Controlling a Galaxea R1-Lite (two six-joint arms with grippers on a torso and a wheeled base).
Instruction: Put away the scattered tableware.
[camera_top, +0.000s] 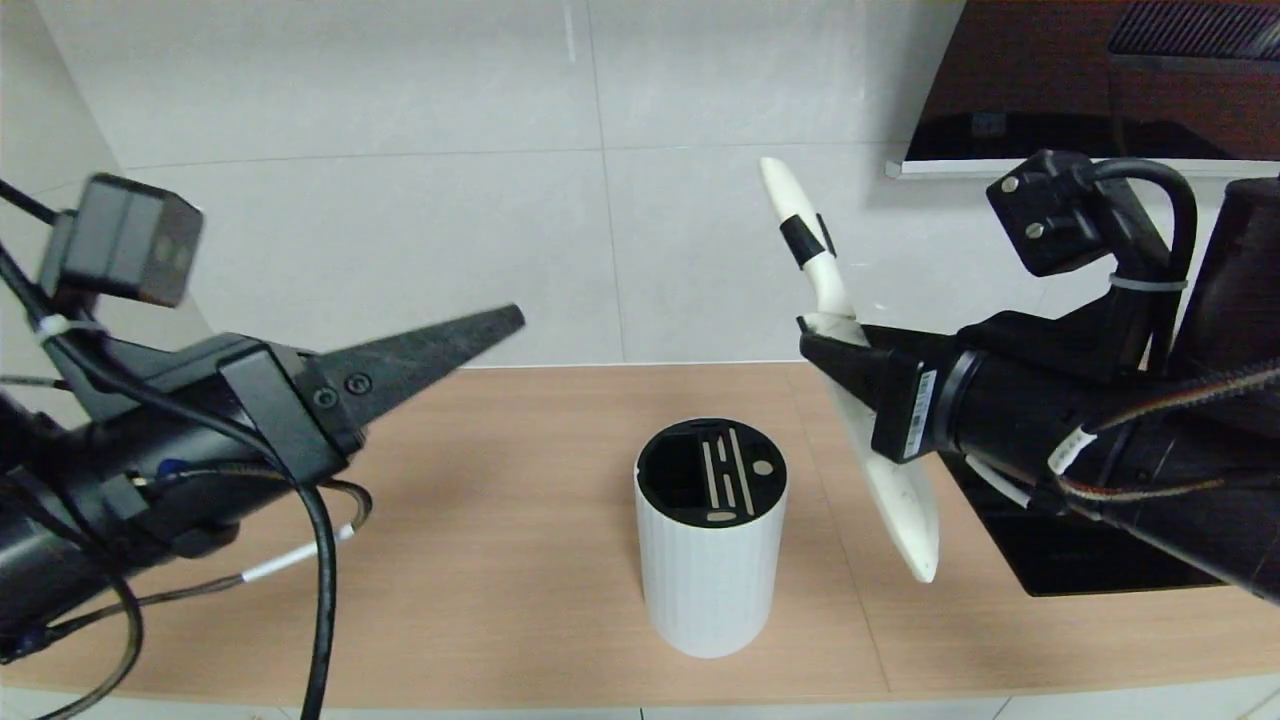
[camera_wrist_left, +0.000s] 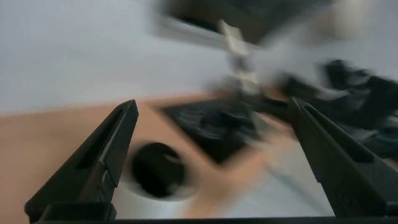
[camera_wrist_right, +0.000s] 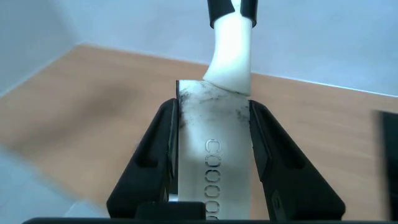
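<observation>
**Table** (camera_top: 520, 560): light wood top. The far edge runs along a pale tiled wall and the near edge is straight.

**Cooktop** (camera_top: 1080, 560): flat black glass panel lying on the right part of the table, close to the right edge.

**Range hood** (camera_top: 1090, 80): dark sloped panel on the wall, above the far right corner.

**Utensil holder** (camera_top: 712, 570): white ribbed cylinder standing upright on the table. It is roughly midway between the left and right edges and nearer the near edge than the far one. The black top insert has one large opening and several narrow slots. It is well apart from the cooktop and touches nothing else.

**Spatula** (camera_top: 900, 495): white, with a flat blade and a curved handle wrapped in a black band. It is held in the air over the table between the holder and the cooktop, clear of both. It is tilted, with the blade pointing down toward the near edge and the handle rising toward the far wall.

**Right tool** (camera_top: 825, 350): clenched on the spatula where blade meets handle. In the right wrist view both fingers (camera_wrist_right: 158, 149) press flat against the blade's sides.

**Left tool** (camera_top: 505, 325): released, with its fingers (camera_wrist_left: 106, 155) spread wide and nothing between them. It hangs above the left part of the table, pointing toward the holder.
</observation>
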